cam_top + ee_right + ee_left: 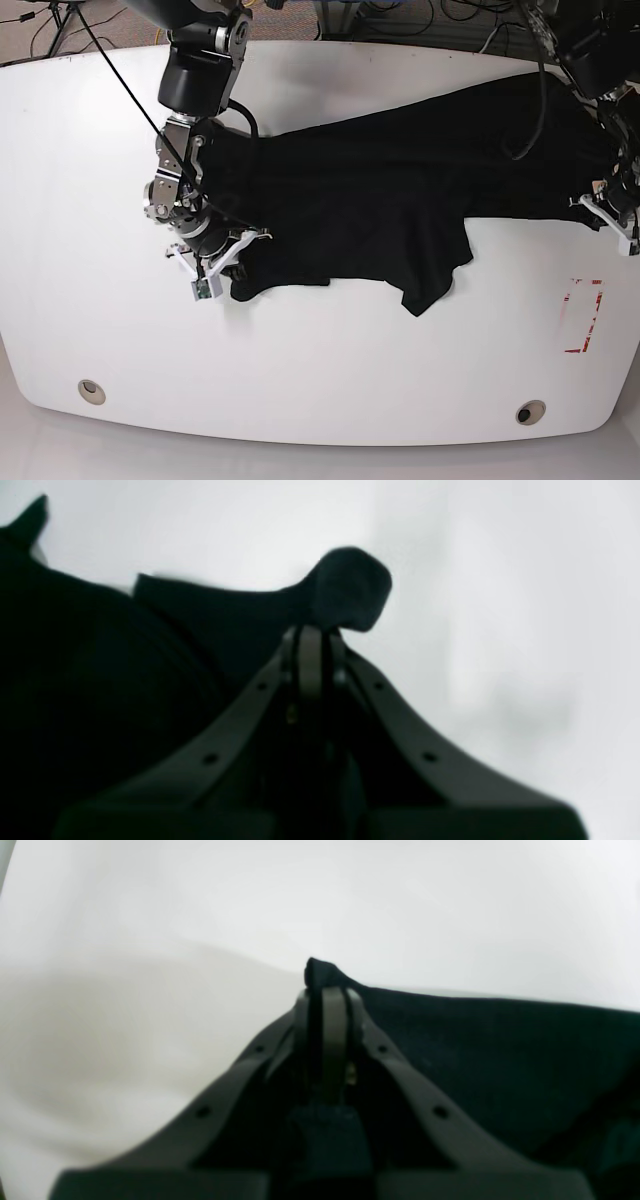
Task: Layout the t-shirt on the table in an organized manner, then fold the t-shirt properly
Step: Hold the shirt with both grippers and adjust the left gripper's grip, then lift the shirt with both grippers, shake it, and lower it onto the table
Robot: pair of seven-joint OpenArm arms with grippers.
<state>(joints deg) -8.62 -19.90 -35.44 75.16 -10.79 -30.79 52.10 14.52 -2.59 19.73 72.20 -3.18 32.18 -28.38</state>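
The black t-shirt (380, 190) lies stretched across the white table (300, 380) from left to right, rumpled, with a flap hanging toward the front at the middle. On the right side of the base view, my left gripper (600, 208) is at the cloth's right end. In the left wrist view that gripper (327, 990) is shut on a pinch of t-shirt (500, 1055) edge. My right gripper (225, 262) is at the cloth's front left corner. The right wrist view shows it (312, 630) shut on a fold of t-shirt (350, 590) that sticks out past the tips.
A red tape rectangle (585, 315) marks the table at the front right. Two round metal grommets (91, 391) (530, 412) sit near the front edge. Cables and floor lie beyond the table's far edge.
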